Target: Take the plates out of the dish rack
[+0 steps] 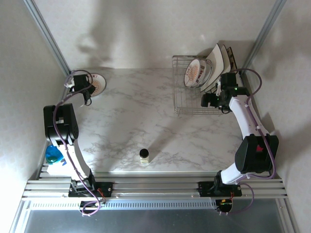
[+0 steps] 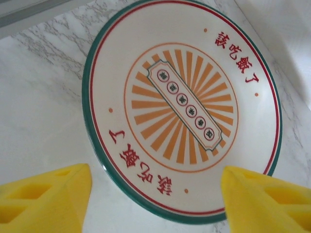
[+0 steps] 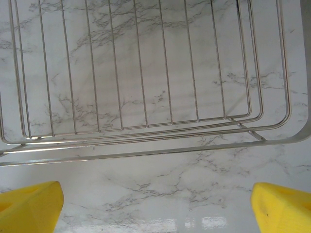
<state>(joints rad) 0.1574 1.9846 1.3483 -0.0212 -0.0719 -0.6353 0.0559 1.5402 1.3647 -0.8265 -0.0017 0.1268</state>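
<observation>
Teal-rimmed, one round plate (image 2: pixel 184 107) lies on the counter (image 2: pixel 39 121) just ahead of our spread, empty left tool (image 2: pixel 155 194), so we judge the next reach belongs to our right tool (image 3: pixel 155 206), likewise spread, short of the plates (image 1: pixel 200 72) leaning in the dish rack (image 3: pixel 146 127).

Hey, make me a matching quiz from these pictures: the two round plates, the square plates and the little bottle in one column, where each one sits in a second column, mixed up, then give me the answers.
Things
1. left round plate
2. right round plate
3. square plates
4. small bottle

Places
A. upright near the front edge of the table, about midway across
B. on edge in the dish rack, orange pattern showing
C. lying flat on the table, far-left corner
D. on edge at the rack's far end, behind a round plate

Pairs: 1-C, 2-B, 3-D, 4-A
</observation>
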